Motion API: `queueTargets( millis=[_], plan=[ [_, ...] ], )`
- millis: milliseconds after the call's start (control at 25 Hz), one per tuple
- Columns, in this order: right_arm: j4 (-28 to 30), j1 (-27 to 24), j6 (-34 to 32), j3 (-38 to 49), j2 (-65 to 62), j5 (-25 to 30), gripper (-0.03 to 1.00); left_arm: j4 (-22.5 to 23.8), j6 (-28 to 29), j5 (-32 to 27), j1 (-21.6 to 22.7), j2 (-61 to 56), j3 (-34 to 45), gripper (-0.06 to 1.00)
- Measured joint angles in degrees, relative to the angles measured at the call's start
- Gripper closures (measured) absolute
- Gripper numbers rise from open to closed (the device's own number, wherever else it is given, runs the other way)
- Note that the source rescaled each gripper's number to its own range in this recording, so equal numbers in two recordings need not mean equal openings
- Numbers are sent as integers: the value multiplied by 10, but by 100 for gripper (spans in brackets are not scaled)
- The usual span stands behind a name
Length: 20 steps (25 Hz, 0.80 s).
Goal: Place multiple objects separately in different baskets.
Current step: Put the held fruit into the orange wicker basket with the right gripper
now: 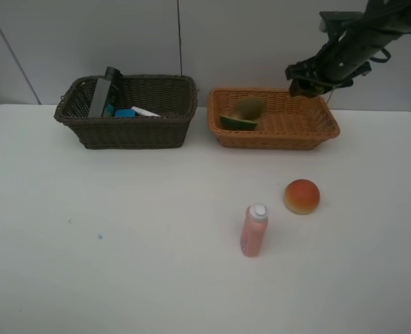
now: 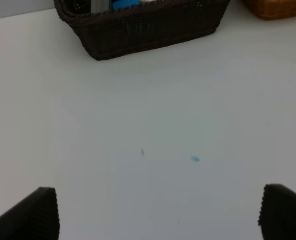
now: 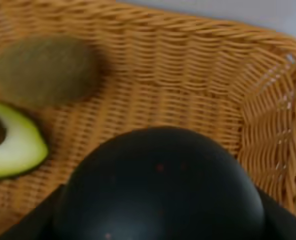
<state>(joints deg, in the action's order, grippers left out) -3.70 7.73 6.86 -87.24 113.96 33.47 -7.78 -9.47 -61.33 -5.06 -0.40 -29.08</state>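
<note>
My right gripper [image 1: 304, 86] hovers over the right end of the light orange basket [image 1: 275, 136], shut on the dark mangosteen [image 3: 160, 192]. In that basket lie the halved avocado [image 1: 237, 122] and the brown kiwi [image 1: 249, 106]. The dark brown basket [image 1: 125, 132] holds the green pump bottle [image 1: 104, 94], the blue eraser [image 1: 125, 113] and the white-pink marker [image 1: 146, 111]. On the table stand the pink bottle [image 1: 254, 231] and, right of it, the orange bun [image 1: 302, 196]. My left gripper [image 2: 158, 215] is open over bare table, short of the dark basket [image 2: 142, 30].
The white table [image 1: 122, 229] runs wide in front of both baskets, with a small blue speck [image 2: 195, 159] on its surface. A grey wall stands close behind the baskets.
</note>
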Motion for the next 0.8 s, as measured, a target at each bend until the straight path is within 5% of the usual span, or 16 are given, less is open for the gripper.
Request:
queueTargets(
  millis=[160, 280, 440, 800],
  plan=[
    [-11, -5, 0, 0, 22, -13, 22, 0, 0, 0, 0, 0, 0, -6],
    [-12, -5, 0, 0, 28, -15, 4, 0, 0, 0, 0, 0, 0, -6],
    [-15, -5, 0, 0, 28, -5, -1, 0, 0, 0, 0, 0, 0, -6],
    [-5, 0, -36, 0, -36, 204, -1, 0, 0, 0, 0, 0, 0, -6]
  ],
)
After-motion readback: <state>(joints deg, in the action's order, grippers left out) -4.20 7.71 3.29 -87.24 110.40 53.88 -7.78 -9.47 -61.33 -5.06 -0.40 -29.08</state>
